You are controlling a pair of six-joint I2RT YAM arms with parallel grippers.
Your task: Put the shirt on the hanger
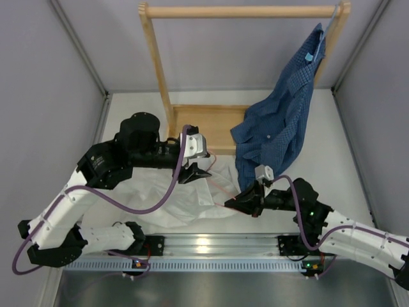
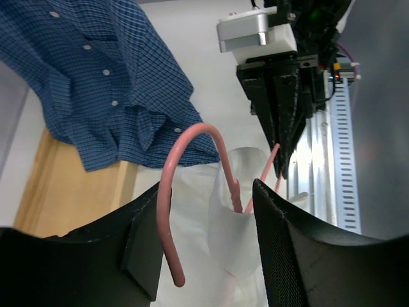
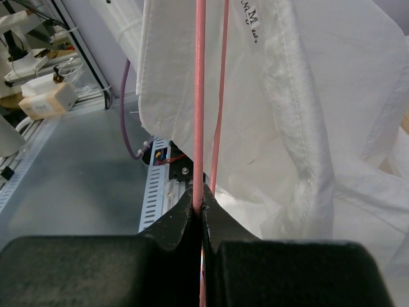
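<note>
The white shirt (image 1: 166, 201) lies crumpled on the table between the arms. The pink hanger (image 1: 220, 184) runs through its neck opening. In the left wrist view the hanger's hook (image 2: 165, 192) sticks out of the collar (image 2: 243, 236), between the fingers of my left gripper (image 2: 204, 192), which is open around it, the hook close to the left finger. My right gripper (image 3: 200, 201) is shut on a straight pink wire of the hanger (image 3: 199, 96), with the shirt (image 3: 319, 96) draped beside it. In the top view the right gripper (image 1: 239, 203) is at the shirt's right edge and the left gripper (image 1: 195, 171) at its far edge.
A dark blue checked shirt (image 1: 281, 121) hangs on a pale blue hanger (image 1: 317, 48) from a wooden rack (image 1: 243, 11), trailing onto the rack's base (image 1: 211, 121), just behind both grippers. A metal rail (image 1: 211, 243) runs along the near edge. Grey walls stand on both sides.
</note>
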